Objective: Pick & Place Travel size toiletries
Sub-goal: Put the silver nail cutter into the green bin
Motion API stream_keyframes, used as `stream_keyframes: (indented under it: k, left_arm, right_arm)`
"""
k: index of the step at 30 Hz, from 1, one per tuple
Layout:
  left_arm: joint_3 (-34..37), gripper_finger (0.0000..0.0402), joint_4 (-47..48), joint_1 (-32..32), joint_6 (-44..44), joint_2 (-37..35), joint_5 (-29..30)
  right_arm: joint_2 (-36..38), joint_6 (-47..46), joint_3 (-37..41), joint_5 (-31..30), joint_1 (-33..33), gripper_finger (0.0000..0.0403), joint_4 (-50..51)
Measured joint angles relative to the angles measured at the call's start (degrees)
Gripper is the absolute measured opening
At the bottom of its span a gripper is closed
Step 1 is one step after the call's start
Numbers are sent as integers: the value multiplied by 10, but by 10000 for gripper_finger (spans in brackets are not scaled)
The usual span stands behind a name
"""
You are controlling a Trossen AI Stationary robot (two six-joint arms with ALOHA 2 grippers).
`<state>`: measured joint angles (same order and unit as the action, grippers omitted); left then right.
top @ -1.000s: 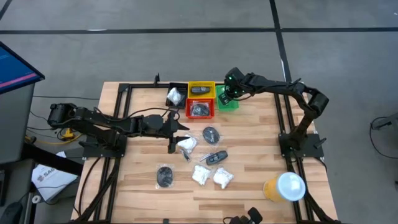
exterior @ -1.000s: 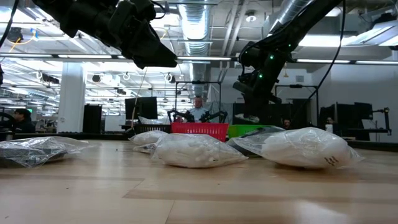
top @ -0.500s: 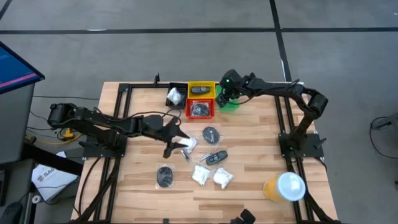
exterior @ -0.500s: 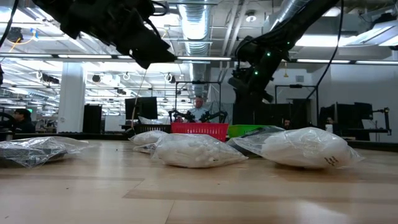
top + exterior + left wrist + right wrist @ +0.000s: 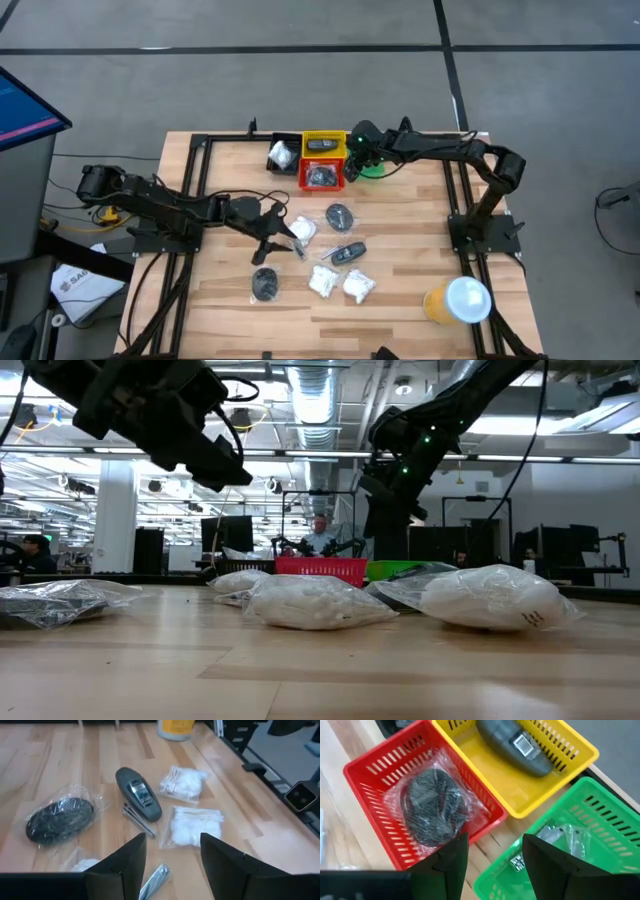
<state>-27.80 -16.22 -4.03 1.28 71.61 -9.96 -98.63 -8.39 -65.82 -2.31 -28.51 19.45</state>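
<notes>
My left gripper [image 5: 276, 230] hangs open above the table's middle, just left of a white crinkly packet [image 5: 301, 232]. In its wrist view the open fingers [image 5: 172, 865] point over a silvery tube [image 5: 152, 881], with a black oblong piece [image 5: 139, 794], a bagged dark disc [image 5: 60, 817] and two white packets [image 5: 195, 825] lying flat beyond. My right gripper [image 5: 357, 152] hangs open at the far side, over where the red bin [image 5: 380, 775], yellow bin [image 5: 570, 762] and green bin [image 5: 600, 820] meet. The fingers [image 5: 492, 862] have nothing between them.
The red bin holds a bagged dark disc [image 5: 432, 807], the yellow bin a black oblong piece [image 5: 512, 742], the green bin silvery pieces [image 5: 560, 837]. A black bin [image 5: 283, 152] holds a white packet. Another dark disc [image 5: 264, 283] lies near left. An orange cup [image 5: 455, 300] stands near right.
My left gripper has gone down and toward the table's near edge, tipping its fingers lower, beside the white packet. My right gripper has swung from above the green bin toward the table's left, coming over the red and yellow bins.
</notes>
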Motion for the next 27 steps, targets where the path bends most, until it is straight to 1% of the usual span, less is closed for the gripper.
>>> stream_keyframes:
  k: [5, 8, 11, 15, 24, 27]
  left_arm:
    - [17, 177, -1, -14, 0, 0, 43]
    - [22, 177, -1, -20, 0, 0, 49]
    - [22, 177, -2, -25, 0, 0, 70]
    - [22, 177, -6, -27, 1, 12, 72]
    - [22, 177, -52, -27, 2, 102, 75]
    - [22, 177, -62, -27, 17, 119, 74]
  right_arm:
    - [0, 0, 0, 0, 7, 168, -17]
    - [0, -1, 0, 0, 9, 166, -26]
    - [0, -2, 0, 0, 12, 164, -28]
    - [0, -2, 0, 0, 20, 164, -29]
    - [0, -2, 0, 10, 50, 162, -34]
    - [0, -2, 0, 10, 62, 160, -34]
